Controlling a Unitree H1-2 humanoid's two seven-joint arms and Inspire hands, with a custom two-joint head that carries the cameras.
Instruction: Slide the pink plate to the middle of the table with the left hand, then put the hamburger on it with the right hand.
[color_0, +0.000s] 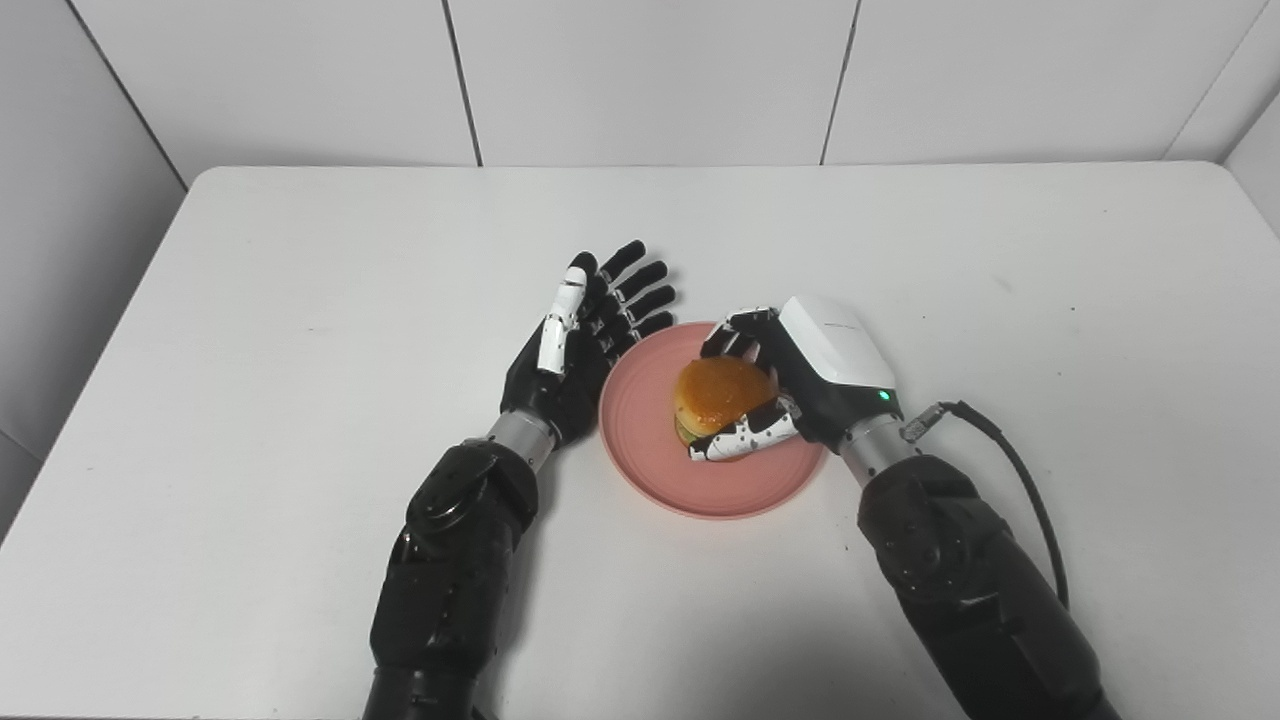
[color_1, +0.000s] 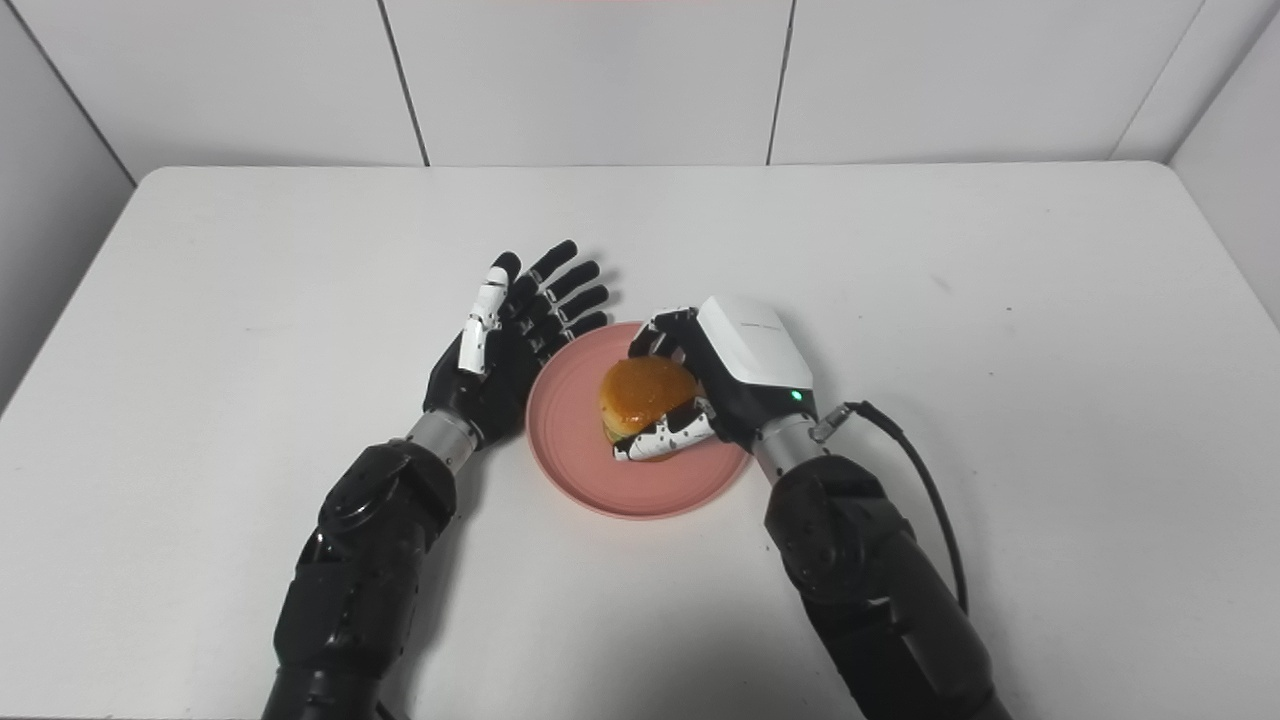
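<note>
**At mid-table, burger meets plate**

On the white table (color_0: 300, 300), the left hand (color_0: 585, 335) stands empty with fingers spread, palm edge just beside the left rim of the pink plate (color_0: 640, 450), which sits near the table's middle. Atop the plate's centre sits the hamburger (color_0: 722, 392), wrapped from the right by the right hand (color_0: 800, 385), thumb in front and fingers behind the bun. Whether the burger rests fully on the plate cannot be told. Release looks next: the hand must open and withdraw rightward, away from the bun.
</note>
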